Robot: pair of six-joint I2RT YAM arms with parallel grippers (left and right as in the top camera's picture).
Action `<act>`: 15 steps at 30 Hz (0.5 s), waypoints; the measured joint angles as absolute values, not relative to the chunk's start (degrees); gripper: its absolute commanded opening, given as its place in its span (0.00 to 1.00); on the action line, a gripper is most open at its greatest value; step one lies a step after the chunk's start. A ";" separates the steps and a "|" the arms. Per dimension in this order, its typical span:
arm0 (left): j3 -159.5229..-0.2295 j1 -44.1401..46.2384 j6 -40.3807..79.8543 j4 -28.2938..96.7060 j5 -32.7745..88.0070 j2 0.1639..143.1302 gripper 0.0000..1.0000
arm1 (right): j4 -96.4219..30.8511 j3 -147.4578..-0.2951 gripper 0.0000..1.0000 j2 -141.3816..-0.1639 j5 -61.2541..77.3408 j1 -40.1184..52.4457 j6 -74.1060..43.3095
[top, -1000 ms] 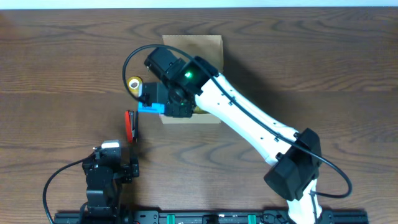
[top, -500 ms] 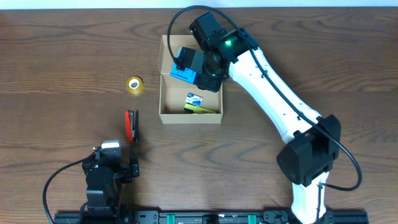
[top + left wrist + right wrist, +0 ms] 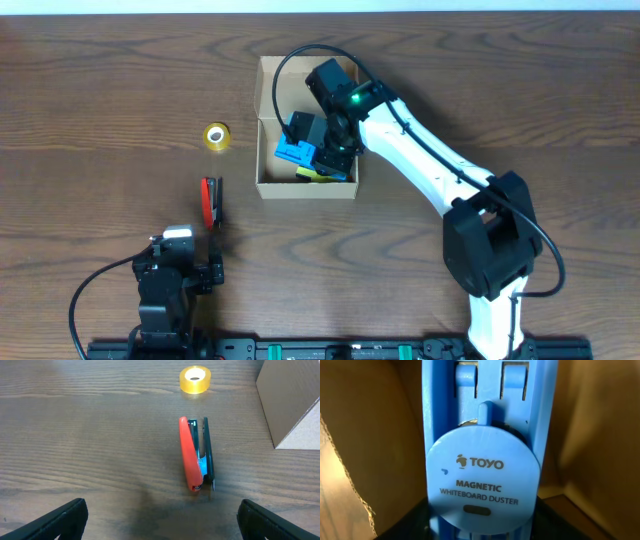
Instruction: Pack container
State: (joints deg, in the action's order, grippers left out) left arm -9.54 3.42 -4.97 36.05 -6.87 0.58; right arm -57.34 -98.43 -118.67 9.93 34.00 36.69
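The tan cardboard container (image 3: 268,92) stands open at the middle back of the table; one corner of it shows in the left wrist view (image 3: 292,405). My right gripper (image 3: 322,148) reaches down into it and is letting go of a blue magnetic whiteboard duster (image 3: 295,151). In the right wrist view the duster (image 3: 482,475) fills the frame between the box's brown walls, with my right gripper (image 3: 480,532) at the bottom edge. A yellow-green item (image 3: 326,176) lies in the box under the duster. My left gripper (image 3: 162,525) is open and empty, low at the front left (image 3: 185,250).
A red and dark stapler (image 3: 210,202) lies left of the box, just ahead of my left gripper (image 3: 196,454). A yellow tape roll (image 3: 216,136) sits further back on the table (image 3: 195,379). The right arm stretches across the table's right half.
My right gripper has carried the blue duster from the box's left side to over the box, then down into it. The left arm has not moved.
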 measured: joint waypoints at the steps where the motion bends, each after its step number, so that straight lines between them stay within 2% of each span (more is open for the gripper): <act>1: -9.56 3.42 -4.97 36.05 -6.87 0.58 0.95 | -57.10 -98.41 0.63 -118.67 10.02 34.00 36.58; 3: -9.56 3.42 -4.97 36.05 -6.87 0.58 0.96 | -56.14 -98.39 0.67 -118.67 10.20 34.00 36.64; 5: -9.56 3.40 -4.97 36.05 -6.87 0.58 0.95 | -55.27 -98.39 0.76 -118.67 10.39 34.00 36.45; 11: -9.56 3.42 -4.97 36.05 -6.87 0.58 0.95 | -54.30 -98.70 0.90 -118.67 10.55 34.00 36.10; 15: -9.54 3.42 -4.97 36.05 -6.87 0.58 0.95 | -54.94 -100.73 0.92 -118.52 10.72 34.00 34.89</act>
